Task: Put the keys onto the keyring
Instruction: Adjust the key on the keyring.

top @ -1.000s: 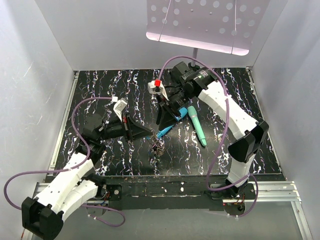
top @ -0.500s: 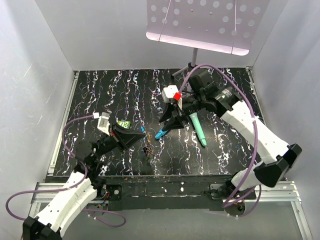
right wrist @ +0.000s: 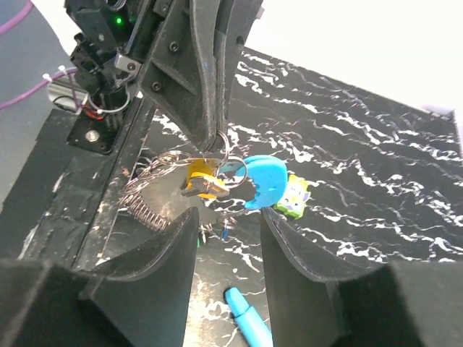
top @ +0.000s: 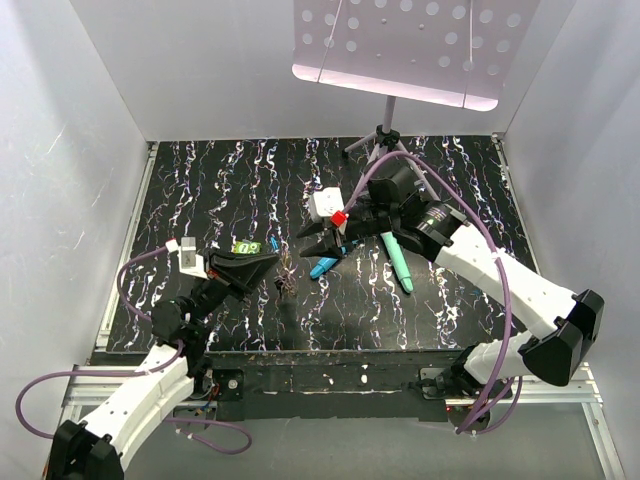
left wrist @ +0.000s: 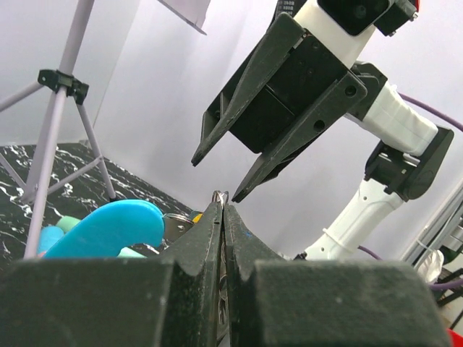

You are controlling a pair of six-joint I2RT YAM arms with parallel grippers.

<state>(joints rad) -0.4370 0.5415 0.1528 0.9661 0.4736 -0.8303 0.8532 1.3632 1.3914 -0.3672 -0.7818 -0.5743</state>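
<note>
My left gripper (top: 272,263) is shut on the thin wire loop of the keyring (right wrist: 230,160), lifted well above the table. A yellow-headed key (right wrist: 202,180), a bright blue curved piece (right wrist: 267,181) and a springy grey chain (right wrist: 148,207) hang from it. The bunch shows as a small dark cluster (top: 285,284) in the top view. My right gripper (right wrist: 228,217) is open and empty, hovering just to the right of that bunch with its fingers (left wrist: 278,108) pointing across at the left gripper's shut tips (left wrist: 222,206). The wire loop (left wrist: 220,194) pokes out between those tips.
A teal stick (top: 397,262) and a blue stick (top: 323,267) lie mid-table to the right of the bunch. A small green-and-yellow charm (right wrist: 294,196) lies on the black marbled table (top: 220,190). A tripod stand (top: 384,135) rises at the back. White walls close in three sides.
My left gripper has drawn back to the left with the keyring bunch. The right arm has swung round and its gripper followed leftward, staying to the right of the bunch.
</note>
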